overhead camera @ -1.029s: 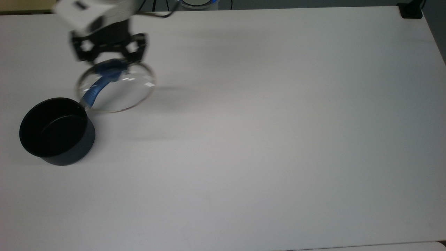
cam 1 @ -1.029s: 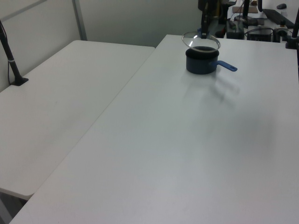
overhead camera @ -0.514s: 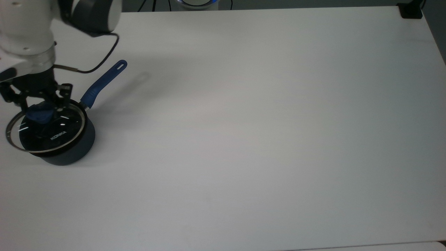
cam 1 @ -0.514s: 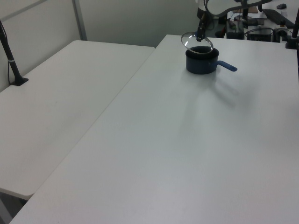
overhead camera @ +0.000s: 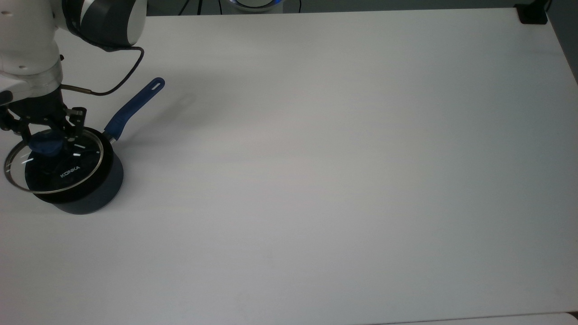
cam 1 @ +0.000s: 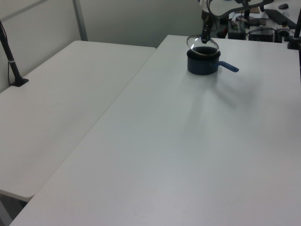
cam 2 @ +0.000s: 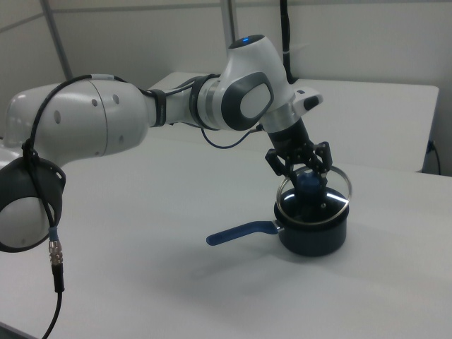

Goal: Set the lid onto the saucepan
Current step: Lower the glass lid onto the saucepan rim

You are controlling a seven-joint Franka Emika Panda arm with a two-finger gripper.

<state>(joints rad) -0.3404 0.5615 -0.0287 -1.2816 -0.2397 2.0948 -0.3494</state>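
I read this as the placing step: the glass lid [overhead camera: 53, 162] is in my grip and hangs over the saucepan [overhead camera: 74, 180], but I judge it is not yet seated. The end effector [overhead camera: 45, 137] is clenched on the lid's blue knob [overhead camera: 46, 143], its two fingers standing either side of it.

In the top view the lid's metal rim overhangs the pan's mouth toward 9 o'clock, so the two circles do not line up; the pan's far edge toward 3 o'clock lies bare of the lid. In the right view the lid [cam 2: 313, 198] looks tilted, its rim riding a little above the dark pot [cam 2: 312, 227] instead of lying flat on it.

So the next move, as I see it, calls for a small shift of the lid toward 3 o'clock in the top view, levelling it, then lowering until the rim rests all round, and only then letting go of the knob.

The saucepan sits at the top view's left edge of the white surface [overhead camera: 316, 180], directly beneath the end effector, its long blue handle [overhead camera: 134, 108] running away toward 1 o'clock, clear of the fingers.
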